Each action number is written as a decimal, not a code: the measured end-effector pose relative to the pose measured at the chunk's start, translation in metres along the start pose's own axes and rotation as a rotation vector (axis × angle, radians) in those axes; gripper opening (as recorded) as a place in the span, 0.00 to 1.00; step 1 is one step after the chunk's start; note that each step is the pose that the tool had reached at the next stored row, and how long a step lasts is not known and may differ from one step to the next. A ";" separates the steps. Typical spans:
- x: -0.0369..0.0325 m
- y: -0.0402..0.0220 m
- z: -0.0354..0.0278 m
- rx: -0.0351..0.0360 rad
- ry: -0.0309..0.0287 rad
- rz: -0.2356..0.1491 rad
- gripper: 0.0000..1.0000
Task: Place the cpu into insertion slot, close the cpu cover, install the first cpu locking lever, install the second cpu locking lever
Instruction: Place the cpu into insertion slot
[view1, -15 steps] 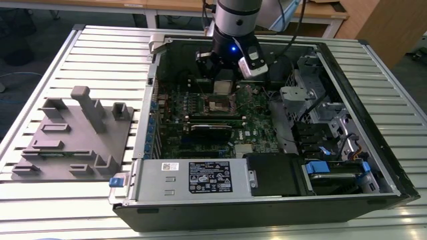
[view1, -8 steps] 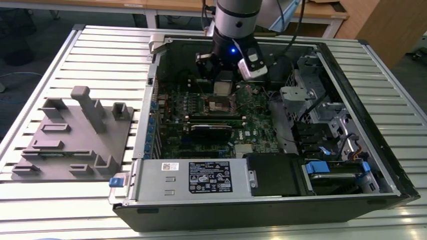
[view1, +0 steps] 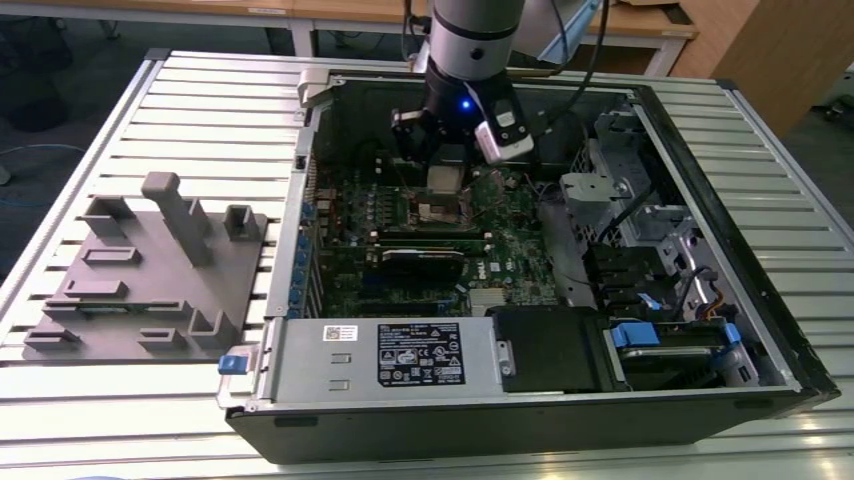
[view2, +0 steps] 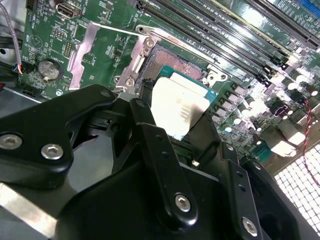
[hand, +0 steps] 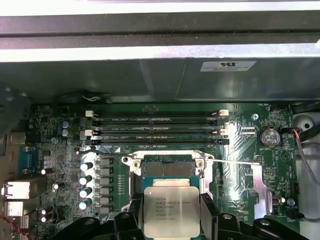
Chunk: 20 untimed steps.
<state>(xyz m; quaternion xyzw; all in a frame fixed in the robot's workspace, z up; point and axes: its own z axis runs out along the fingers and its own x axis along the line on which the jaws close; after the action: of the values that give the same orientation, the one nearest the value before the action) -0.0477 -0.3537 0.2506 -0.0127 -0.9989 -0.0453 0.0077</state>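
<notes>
My gripper hangs inside the open computer case, over the green motherboard. It is shut on the cpu, a flat square chip with a grey-silver top, pinched at two opposite edges by the black fingers. The cpu hovers level just above the insertion slot, whose dark contact field shows past the chip's far edge. The cpu cover is swung open and lies flat beside the socket, its square window showing the board beneath. A thin locking lever stands unlatched near it.
Long memory slots run just beyond the socket. A black expansion card lies nearer the case front, with the power supply and drive cage around it. A grey fixture sits on the table at the exterior view's left.
</notes>
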 end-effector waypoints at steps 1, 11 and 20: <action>0.0000 0.0000 0.0006 0.0000 0.0000 0.000 0.54; 0.0001 0.0001 0.0016 0.0000 0.0001 -0.001 0.54; 0.0002 -0.0001 0.0038 -0.0021 0.0008 -0.008 0.54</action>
<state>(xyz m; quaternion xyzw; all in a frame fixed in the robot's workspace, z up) -0.0480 -0.3535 0.2468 -0.0089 -0.9989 -0.0463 0.0079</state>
